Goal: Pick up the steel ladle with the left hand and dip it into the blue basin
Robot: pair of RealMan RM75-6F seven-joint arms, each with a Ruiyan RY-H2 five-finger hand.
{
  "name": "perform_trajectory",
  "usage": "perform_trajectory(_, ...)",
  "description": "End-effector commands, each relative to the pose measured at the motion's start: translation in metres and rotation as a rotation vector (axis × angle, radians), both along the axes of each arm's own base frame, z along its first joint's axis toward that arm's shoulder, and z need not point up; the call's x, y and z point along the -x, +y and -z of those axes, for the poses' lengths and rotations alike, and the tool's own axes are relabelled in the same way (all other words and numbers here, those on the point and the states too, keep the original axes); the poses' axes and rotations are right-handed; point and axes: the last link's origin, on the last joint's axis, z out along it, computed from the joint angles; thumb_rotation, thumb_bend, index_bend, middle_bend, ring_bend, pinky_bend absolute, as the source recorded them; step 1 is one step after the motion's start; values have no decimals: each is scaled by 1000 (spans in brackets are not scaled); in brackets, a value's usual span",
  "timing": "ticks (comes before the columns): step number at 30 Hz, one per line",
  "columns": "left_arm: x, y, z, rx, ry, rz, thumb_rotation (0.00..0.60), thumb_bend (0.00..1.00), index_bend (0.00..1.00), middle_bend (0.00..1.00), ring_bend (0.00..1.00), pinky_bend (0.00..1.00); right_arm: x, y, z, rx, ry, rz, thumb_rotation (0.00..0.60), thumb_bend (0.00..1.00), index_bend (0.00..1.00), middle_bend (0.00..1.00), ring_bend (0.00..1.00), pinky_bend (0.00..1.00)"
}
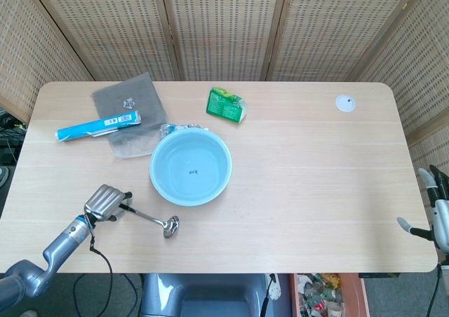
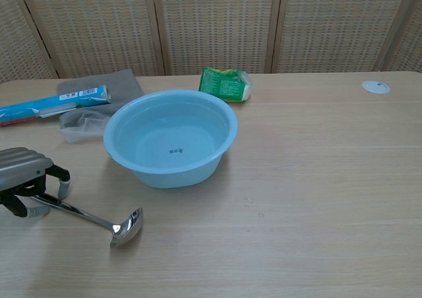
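The steel ladle [image 1: 149,218] lies flat on the table in front of the blue basin [image 1: 163,153], its bowl [image 2: 128,226] pointing right. My left hand [image 1: 104,201] hovers low over the handle's left end, and its fingers [image 2: 60,178] hang down on either side of the handle without closing on it. In the chest view the ladle [image 2: 82,212] runs from under that hand [image 2: 23,173] toward the basin [image 2: 173,175], which holds a little water. My right hand [image 1: 439,215] hangs past the table's right edge with fingers spread, holding nothing.
A grey cloth [image 1: 130,101] with a blue tube [image 1: 98,126] on it lies at the back left. A clear plastic bag [image 1: 133,146] sits beside the basin. A green packet [image 1: 226,104] lies behind the basin, and a white disc [image 1: 344,104] sits at the back right.
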Motion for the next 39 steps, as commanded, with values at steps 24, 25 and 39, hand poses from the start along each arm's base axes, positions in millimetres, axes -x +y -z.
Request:
perform_trajectory(24,-6,4,-16,21,31,-25,600,418,815,1000,972,1000,-1,2,-3,5,-11,-8,600,0,0,0,0,0)
perform_trajectory(25,-8,3,-20,23,32,-25,600,423,821,1000,972,1000,-1,3,-3,5,-11,-8,600,0,0,0,0,0)
perform_trajectory(39,-36,0,-68,-16,-31,39,600,582,964,1000,972,1000,-2,3,-2,3,-9,-9,600,0,0,0,0,0)
